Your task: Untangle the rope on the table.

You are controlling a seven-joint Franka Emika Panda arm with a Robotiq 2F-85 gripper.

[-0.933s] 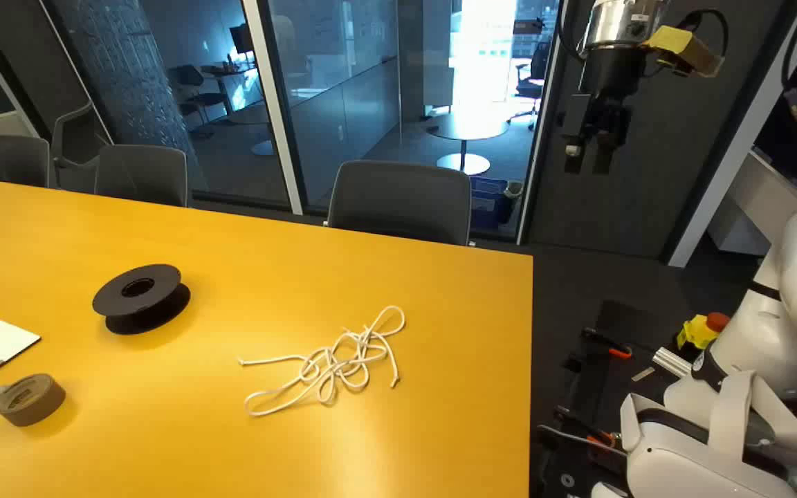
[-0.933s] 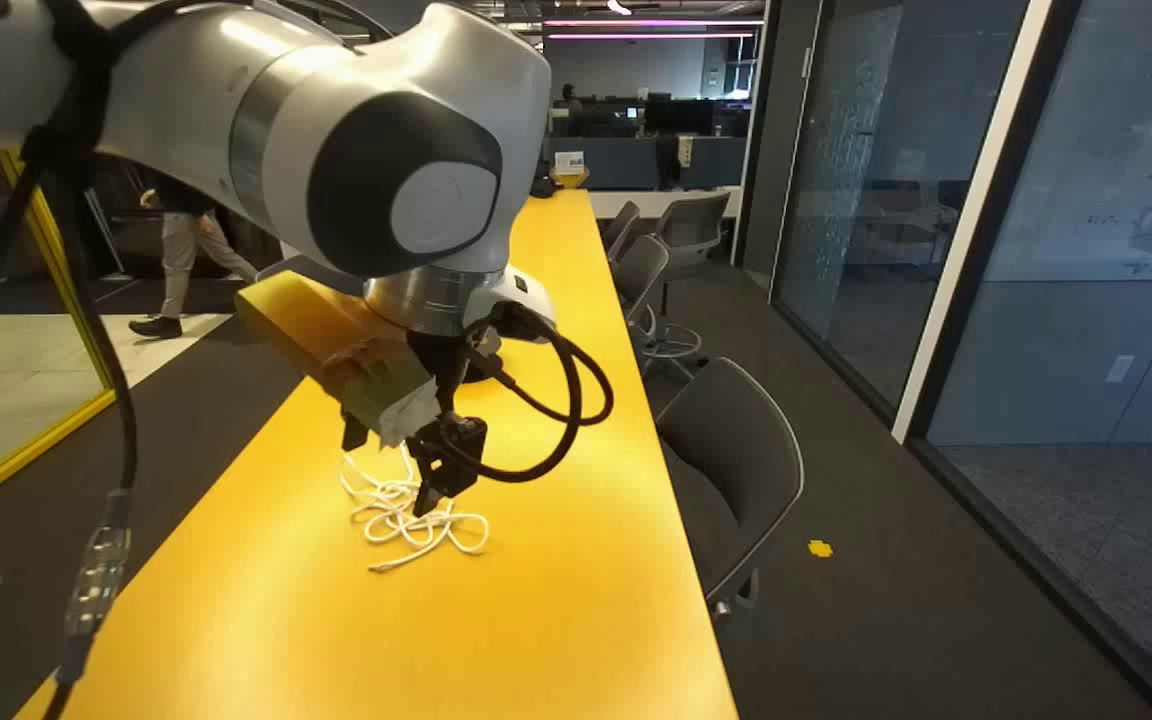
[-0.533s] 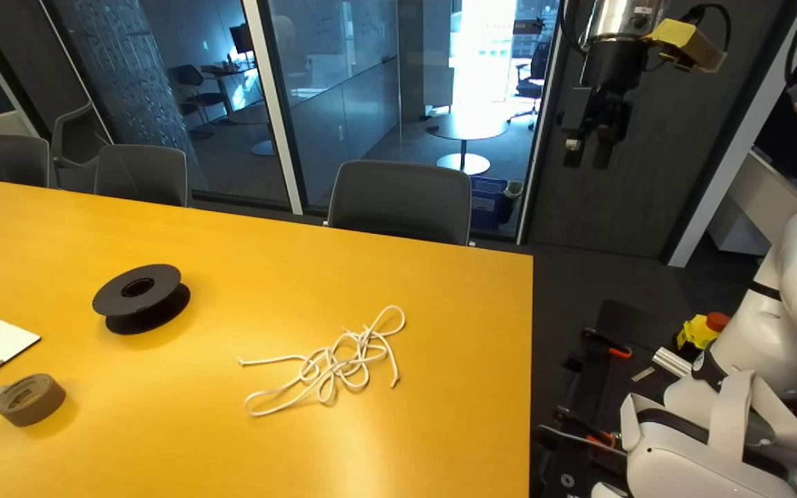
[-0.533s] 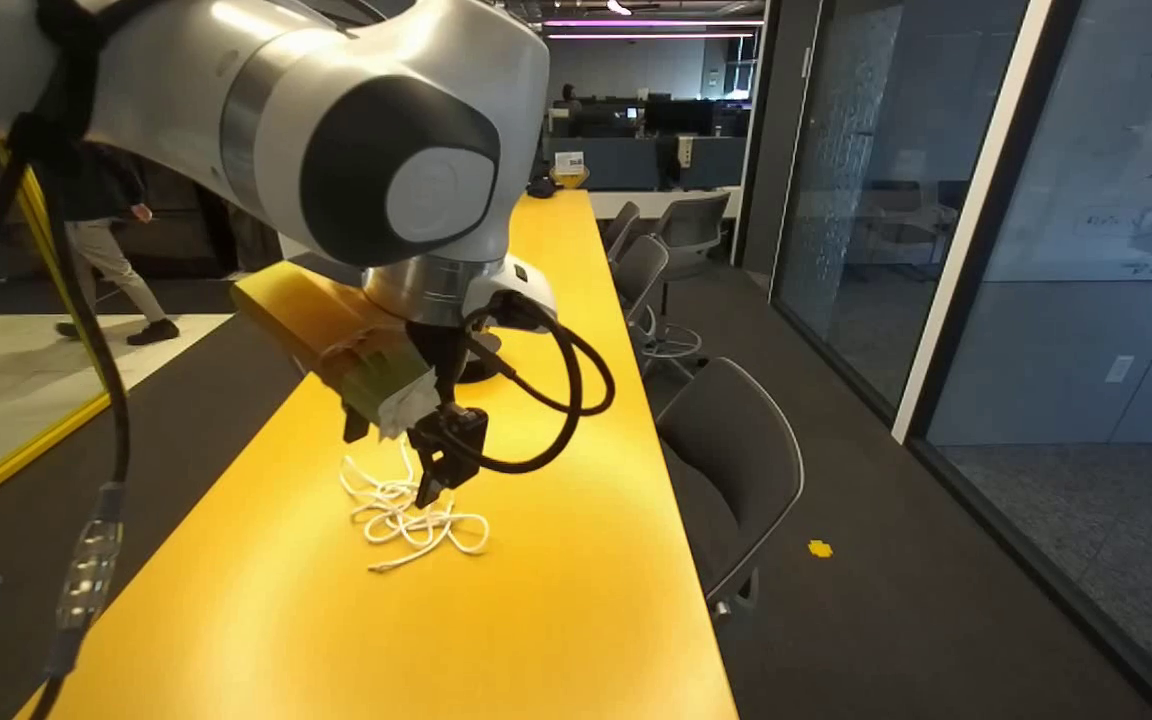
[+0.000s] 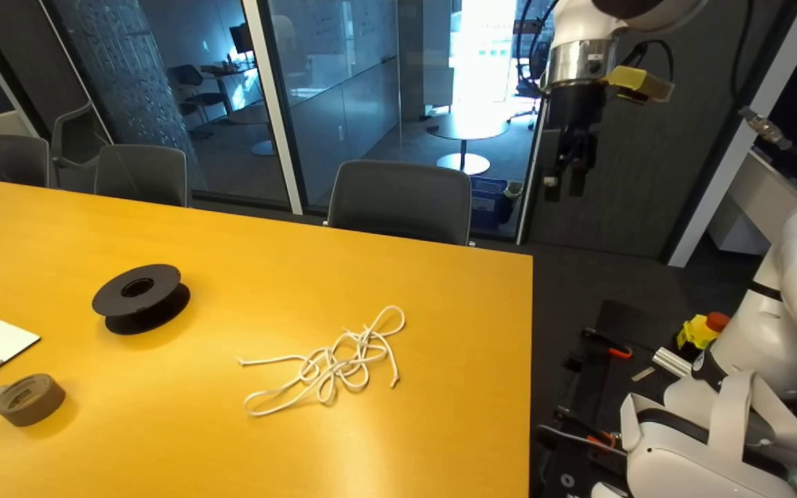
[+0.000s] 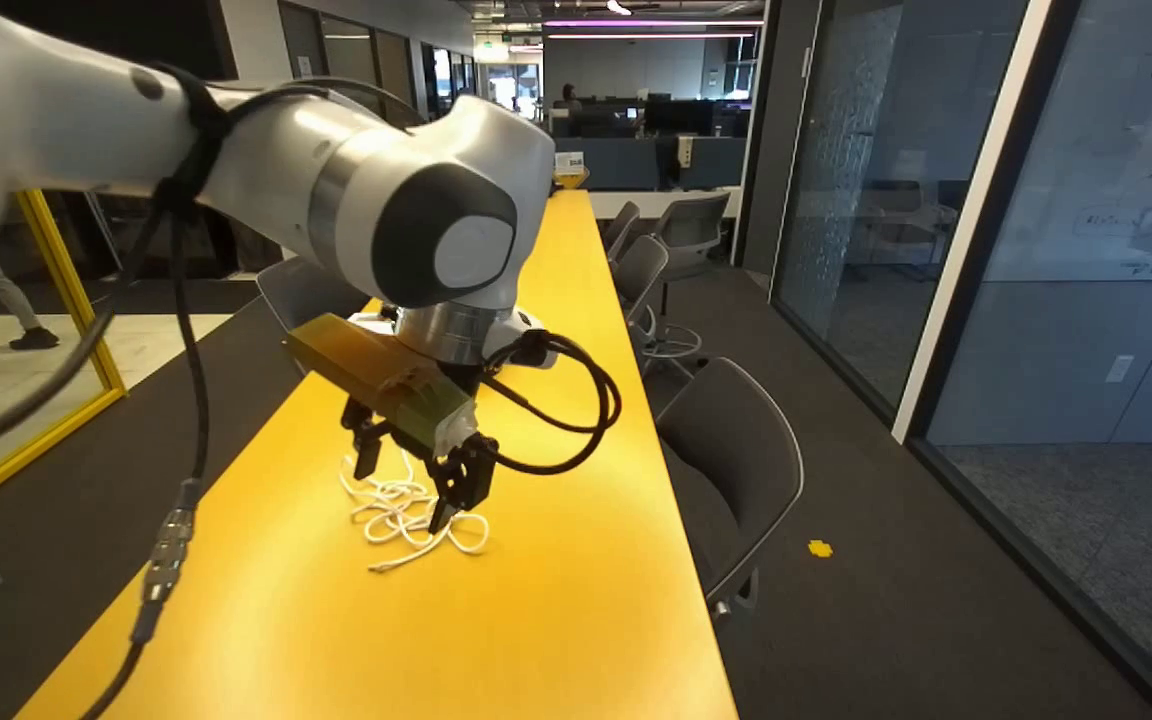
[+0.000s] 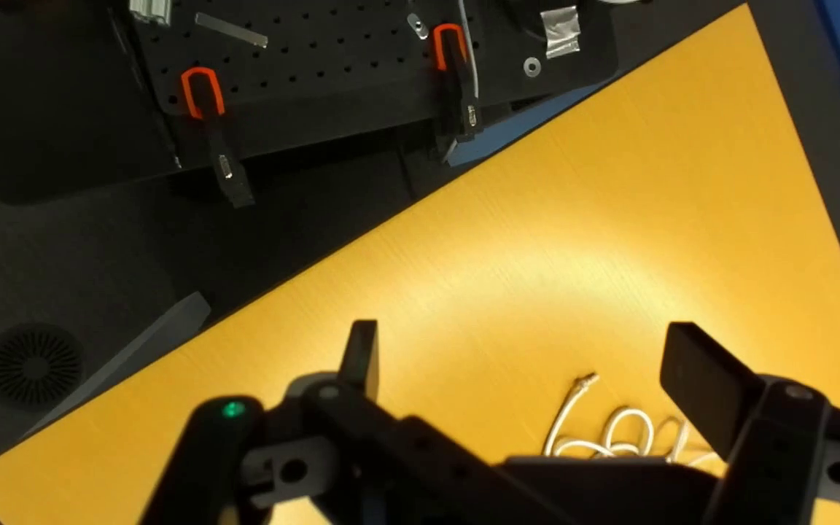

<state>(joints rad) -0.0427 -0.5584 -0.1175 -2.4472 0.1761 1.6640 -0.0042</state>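
So the rope (image 5: 331, 365) is lying on the yellow table (image 5: 457, 339) in a messy tangle of loops, with a loose end poking out either side. The gripper (image 7: 522, 350) is up in the air, well apart from it, fingers spread wide; in the wrist view it hides part of the rope. Further along sit a black spool (image 5: 137, 305), a brown tape roll (image 5: 30, 400) and a flat white thing (image 5: 4, 346) I can't make out. Gray chair (image 5: 398, 200) stands at the long edge.
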